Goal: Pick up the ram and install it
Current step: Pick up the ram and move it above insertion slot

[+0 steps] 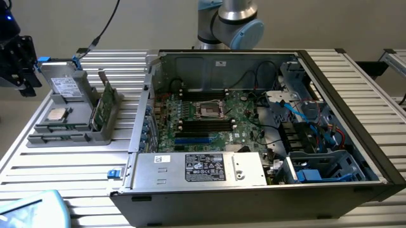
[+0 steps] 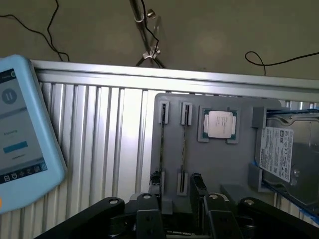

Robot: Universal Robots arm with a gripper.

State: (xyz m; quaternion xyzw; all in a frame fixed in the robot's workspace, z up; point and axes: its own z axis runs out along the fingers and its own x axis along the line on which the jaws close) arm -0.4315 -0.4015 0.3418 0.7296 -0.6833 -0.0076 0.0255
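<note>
Closest to the wrist camera, the two dark fingers (image 2: pixel 197 181) stand apart with a plain gap between them and nothing clamped. They hang over the near end of the grey tray (image 2: pixel 234 169), and their spread looks set to straddle a thin board edge-on. The ram (image 2: pixel 184 149) stands on edge in a slot of that tray, held upright by clips at each end, which I judge leaves its upper edge free for a pinch from above. It lines up roughly with the gap between the fingers, but the finger bodies cover its near end, and the tips are still well above it. A second stick (image 2: pixel 162 144) stands parallel just beside it in the next slot. Further along the tray the square silver processor (image 2: pixel 219 123) lies flat in its own pocket, and a hard drive (image 2: pixel 284 152) sits at the tray's side, cut off by the frame. Off the tray, a blue-edged tablet (image 2: pixel 22 134) rests on the ribbed surface (image 2: pixel 109 124), partly out of frame. In the exterior view a tall green card (image 1: pixel 104 107) stands in the tray. The open computer case (image 1: pixel 254 199) lies beside the tray toward the exterior view's right, its motherboard (image 1: pixel 209 118) facing up so the black memory slots (image 1: pixel 206 124) are reachable from above. Whether all the slots are empty is hard to make out.
</note>
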